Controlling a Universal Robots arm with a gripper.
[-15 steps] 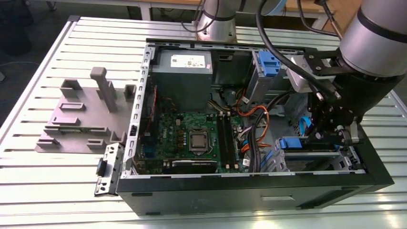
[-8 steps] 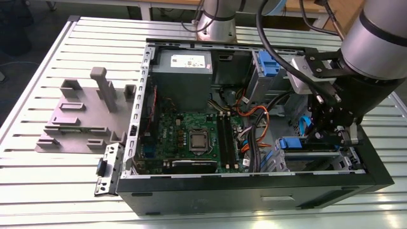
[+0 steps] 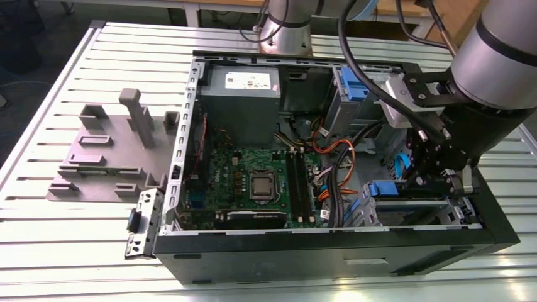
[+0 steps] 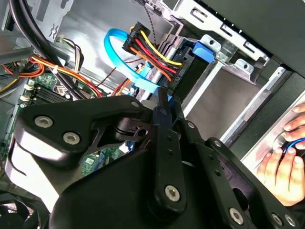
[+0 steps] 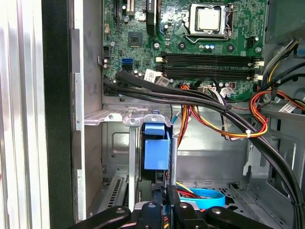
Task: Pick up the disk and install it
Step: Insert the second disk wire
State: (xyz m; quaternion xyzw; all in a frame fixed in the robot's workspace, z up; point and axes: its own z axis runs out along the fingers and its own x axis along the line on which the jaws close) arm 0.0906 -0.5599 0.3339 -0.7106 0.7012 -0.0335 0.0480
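Second wrist view puts my hand (image 4: 164, 102) closest, its black fingers (image 4: 162, 143) pinched together at the black end of the disk (image 4: 188, 57), which stands upright in the drive cage. A person's hand (image 4: 283, 157) rests just outside the case. Beyond my fingertips, in the first wrist view, the disk's blue carrier (image 5: 156, 148) sits between metal cage rails (image 5: 131, 157), with the motherboard (image 5: 190, 33) further on. Off to the left in the exterior view, a grey holder (image 3: 105, 154) lies on the counter (image 3: 67, 251), well apart from the computer case (image 3: 336, 251).
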